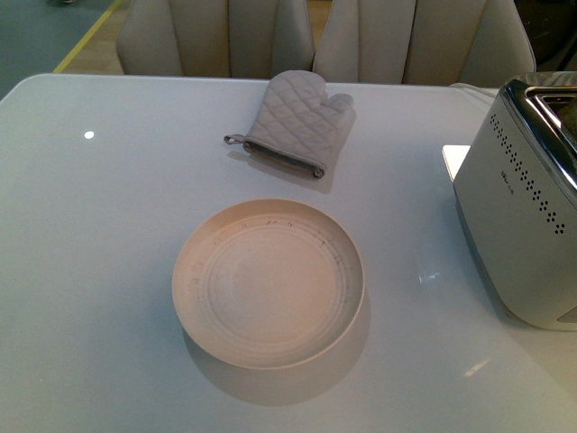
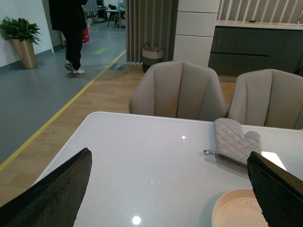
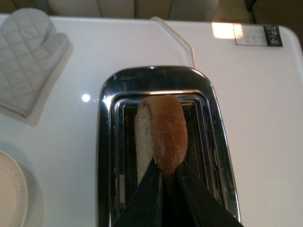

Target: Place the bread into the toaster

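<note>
In the right wrist view my right gripper (image 3: 166, 171) is shut on the bread (image 3: 163, 132), a light-brown slice with a tan crust, held edge-on directly over the toaster's chrome top (image 3: 106, 142) and its open slots. The white toaster (image 1: 518, 225) with dot perforations stands at the table's right edge in the front view; neither the bread nor any arm shows there. My left gripper (image 2: 170, 189) is open and empty above the table's left part, its dark fingers (image 2: 57, 194) spread wide.
An empty cream plate (image 1: 269, 281) sits mid-table, also showing in the left wrist view (image 2: 234, 210). A quilted grey oven mitt (image 1: 297, 122) lies behind it. Two beige chairs (image 1: 225, 36) stand at the far edge. A cord (image 3: 177, 35) runs from the toaster's back.
</note>
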You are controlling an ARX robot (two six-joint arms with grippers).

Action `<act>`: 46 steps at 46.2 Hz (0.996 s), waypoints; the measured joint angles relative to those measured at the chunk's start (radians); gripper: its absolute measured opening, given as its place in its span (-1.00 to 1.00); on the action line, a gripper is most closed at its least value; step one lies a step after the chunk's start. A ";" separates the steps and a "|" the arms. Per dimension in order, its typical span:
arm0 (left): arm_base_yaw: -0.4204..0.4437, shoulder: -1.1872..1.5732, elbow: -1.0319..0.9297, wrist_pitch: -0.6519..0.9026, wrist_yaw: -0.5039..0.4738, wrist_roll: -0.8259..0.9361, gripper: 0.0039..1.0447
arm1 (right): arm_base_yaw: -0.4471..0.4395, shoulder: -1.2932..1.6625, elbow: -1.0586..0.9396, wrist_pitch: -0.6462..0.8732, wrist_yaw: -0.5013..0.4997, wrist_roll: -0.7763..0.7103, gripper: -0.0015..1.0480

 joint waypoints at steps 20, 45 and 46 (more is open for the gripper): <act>0.000 0.000 0.000 0.000 0.000 0.000 0.87 | 0.027 0.127 0.039 -0.092 0.033 0.006 -0.58; 0.000 0.000 0.000 0.000 0.000 0.000 0.87 | -0.045 -0.654 -0.357 0.256 -0.124 0.103 0.53; 0.000 0.000 0.000 0.000 0.000 0.000 0.87 | -0.045 -0.693 -0.391 0.285 -0.137 0.100 0.47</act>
